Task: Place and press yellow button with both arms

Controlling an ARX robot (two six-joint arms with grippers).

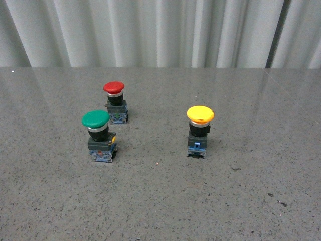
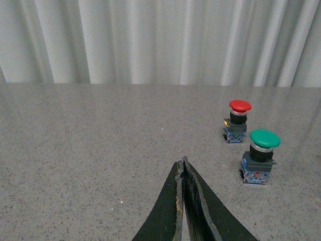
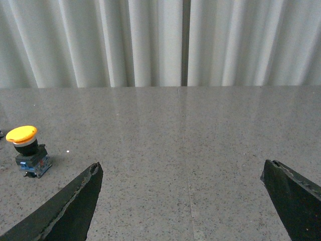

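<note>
Front view shows the yellow button (image 1: 200,131) upright right of worktop centre, probably rigid, light and top-heavy, best gripped low on its body; left gripper (image 2: 183,165) is pressed together, right gripper (image 3: 180,168) spread wide.

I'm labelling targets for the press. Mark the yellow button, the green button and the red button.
yellow button (image 1: 200,114), front view, on its yellow cap.
green button (image 1: 96,119), front view, on its green cap.
red button (image 1: 114,87), front view, on its red cap.
</note>
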